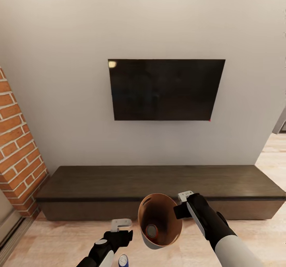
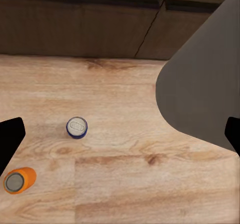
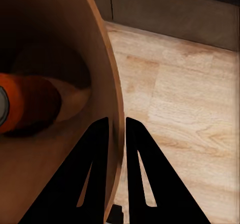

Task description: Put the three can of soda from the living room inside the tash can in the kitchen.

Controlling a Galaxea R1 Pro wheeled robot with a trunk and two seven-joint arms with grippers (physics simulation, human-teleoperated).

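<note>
My right gripper [image 1: 179, 210] is shut on the rim of the tash can [image 1: 150, 244], holding it tilted above the floor. In the right wrist view, the fingers [image 3: 100, 134] pinch the bin's thin wall [image 3: 65, 39] from both sides. One orange can of soda [image 1: 151, 231] lies at its tan bottom, and shows again [image 3: 27, 106] in the right wrist view. My left gripper [image 2: 120, 134] hangs open over the wood floor. Below it a blue can of soda [image 2: 77, 127] stands upright, and an orange can [image 2: 19, 180] stands upright too. The blue can [image 1: 123, 261] is beside my left gripper [image 1: 119, 235].
A long low dark-wood cabinet [image 1: 159, 183] runs along the wall ahead, with a black TV [image 1: 165, 89] mounted above it. The red brick fireplace [image 1: 18, 148] stands at the left. A doorway opening [image 1: 280, 126] shows at the far right.
</note>
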